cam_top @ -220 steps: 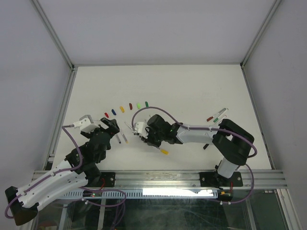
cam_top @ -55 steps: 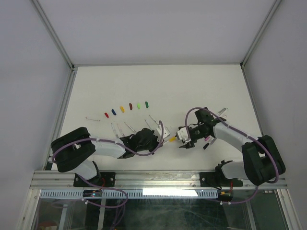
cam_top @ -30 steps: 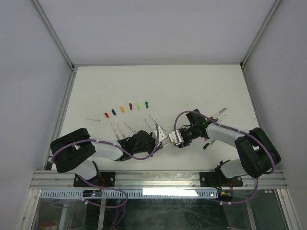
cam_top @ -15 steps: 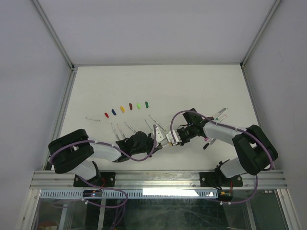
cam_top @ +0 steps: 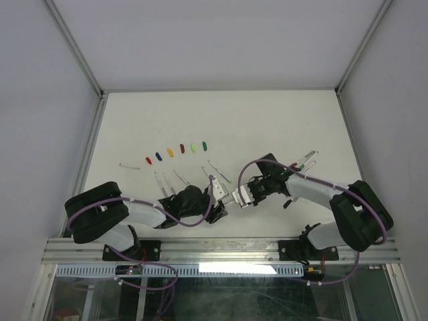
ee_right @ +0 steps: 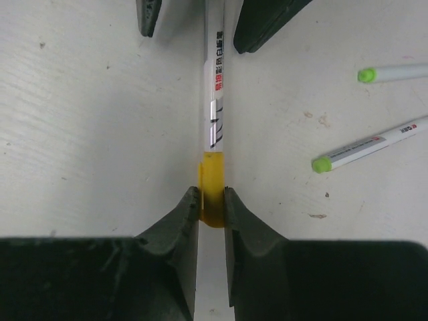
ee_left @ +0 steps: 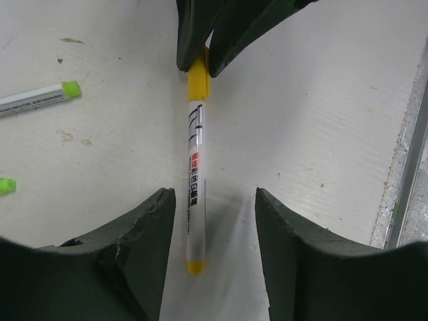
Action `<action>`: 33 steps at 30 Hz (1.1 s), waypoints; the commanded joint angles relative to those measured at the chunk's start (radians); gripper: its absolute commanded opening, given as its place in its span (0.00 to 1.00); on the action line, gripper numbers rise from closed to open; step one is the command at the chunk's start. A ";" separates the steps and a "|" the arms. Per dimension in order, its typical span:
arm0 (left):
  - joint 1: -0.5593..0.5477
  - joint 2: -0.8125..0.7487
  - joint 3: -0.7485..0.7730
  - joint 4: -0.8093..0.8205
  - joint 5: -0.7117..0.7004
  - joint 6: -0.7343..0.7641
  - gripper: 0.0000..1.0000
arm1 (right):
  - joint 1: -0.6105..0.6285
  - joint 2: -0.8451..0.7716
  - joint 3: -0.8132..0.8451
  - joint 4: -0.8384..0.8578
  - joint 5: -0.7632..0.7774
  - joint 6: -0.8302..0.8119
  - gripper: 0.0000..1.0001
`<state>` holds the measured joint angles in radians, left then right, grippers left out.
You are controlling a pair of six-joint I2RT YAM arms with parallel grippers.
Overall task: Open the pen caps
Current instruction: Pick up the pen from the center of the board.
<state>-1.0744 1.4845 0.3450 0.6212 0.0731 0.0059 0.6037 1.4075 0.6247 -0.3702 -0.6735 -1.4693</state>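
The yellow cap (ee_right: 212, 168) is clamped between the narrowly closed jaws of the right gripper (ee_right: 211, 199). It appears to be seated on the end of the white pen barrel (ee_right: 214, 100), which is laid flat on the counter (ee_right: 87, 120).

The barrel's long axis is lined up with the line between the two grippers. The capped end is pointed toward the right gripper. The other end, tipped with a small yellow plug (ee_left: 194, 267), is placed between the jaws of the left gripper (ee_left: 214, 200). Those jaws are held apart, one on each side of the barrel. No clamping is seen, though one of them is set just beside the barrel.

In the overhead view the two grippers are found nose to nose near the front middle of the counter, with the pen bridged between them.

Separation is judged to depend on a pull along this shared axis. With the barrel unheld, a pull by the right arm would probably only drag the whole pen along. The left gripper is the one placed at the barrel, so it would need to be closed there first.

Two green-tipped pens (ee_right: 368, 144) are laid off to one side, clear of this axis. A row of loose caps (cam_top: 170, 152) is set farther back on the left.
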 commanded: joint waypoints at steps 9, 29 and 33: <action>-0.009 0.054 0.069 0.006 0.095 -0.023 0.39 | 0.047 -0.206 -0.070 0.044 0.046 -0.130 0.03; -0.008 -0.109 -0.001 0.086 -0.033 -0.077 0.00 | 0.009 -0.363 0.030 -0.084 -0.034 0.056 0.51; -0.008 -0.208 -0.083 0.224 -0.066 -0.121 0.00 | -0.075 -0.419 0.133 -0.129 -0.101 0.357 0.65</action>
<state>-1.0740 1.3781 0.3195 0.6376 0.0555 -0.0551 0.5907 1.0504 0.6289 -0.4774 -0.6731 -1.4273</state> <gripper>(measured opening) 0.124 0.620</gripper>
